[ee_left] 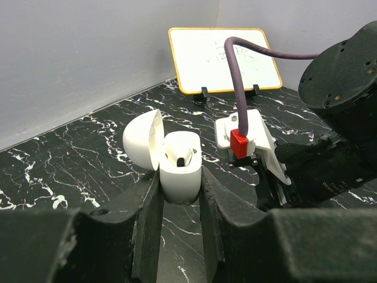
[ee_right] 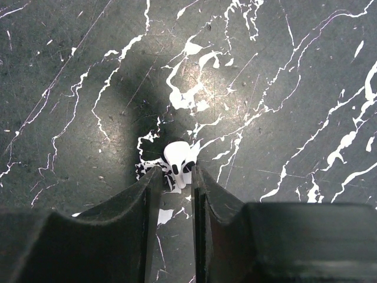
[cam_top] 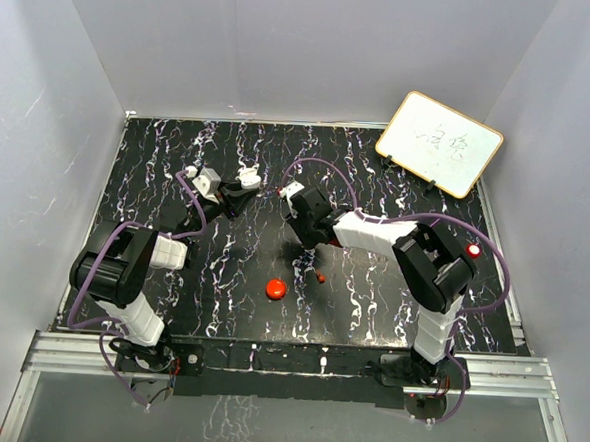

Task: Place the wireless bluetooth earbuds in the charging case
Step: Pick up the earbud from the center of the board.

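White charging case (ee_left: 179,172), open, clenched in left claw (ee_left: 179,187) | right claw (ee_right: 175,178) closing around whitish earbud (ee_right: 178,159), lying on table (ee_right: 294,88)

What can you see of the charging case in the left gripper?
The charging case is a rounded, glossy white plastic shell. Its hinged lid stands open, swung back to the left in the left wrist view. A whitish piece, possibly an earbud, sits in its dark well. The left gripper is shut on its body, one black finger on each side, holding it upright. It is held clear of the table.
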`<act>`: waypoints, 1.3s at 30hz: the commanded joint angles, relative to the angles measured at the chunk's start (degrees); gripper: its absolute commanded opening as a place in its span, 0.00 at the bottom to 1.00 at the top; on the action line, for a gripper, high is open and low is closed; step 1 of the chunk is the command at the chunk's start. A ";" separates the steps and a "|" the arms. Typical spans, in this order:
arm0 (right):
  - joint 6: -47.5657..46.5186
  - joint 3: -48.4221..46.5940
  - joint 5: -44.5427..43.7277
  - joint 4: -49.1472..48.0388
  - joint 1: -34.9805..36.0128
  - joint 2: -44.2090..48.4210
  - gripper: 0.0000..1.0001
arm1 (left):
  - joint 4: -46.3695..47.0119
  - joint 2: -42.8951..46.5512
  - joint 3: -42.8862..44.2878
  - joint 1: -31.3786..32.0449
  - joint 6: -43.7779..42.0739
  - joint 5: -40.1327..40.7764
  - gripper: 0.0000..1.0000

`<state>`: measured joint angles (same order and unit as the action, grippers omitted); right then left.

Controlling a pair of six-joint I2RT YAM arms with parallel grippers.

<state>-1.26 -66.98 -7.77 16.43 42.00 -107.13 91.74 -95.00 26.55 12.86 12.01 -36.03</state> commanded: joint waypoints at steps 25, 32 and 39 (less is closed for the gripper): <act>-0.50 0.55 -5.43 -10.86 0.19 9.82 0.00 | 10.15 0.89 1.38 -0.27 0.35 -1.23 0.00; -1.24 10.05 -4.49 -30.11 0.25 25.57 0.00 | 10.56 0.11 3.46 0.08 3.76 -2.76 0.00; -1.18 15.91 2.03 -45.31 0.27 29.52 0.00 | 10.57 -0.19 5.58 3.24 4.31 -3.26 0.00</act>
<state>-1.87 -52.66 -10.00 -16.97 42.00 -76.42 91.74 -95.37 29.85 14.52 15.40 -37.76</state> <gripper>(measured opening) 0.033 0.256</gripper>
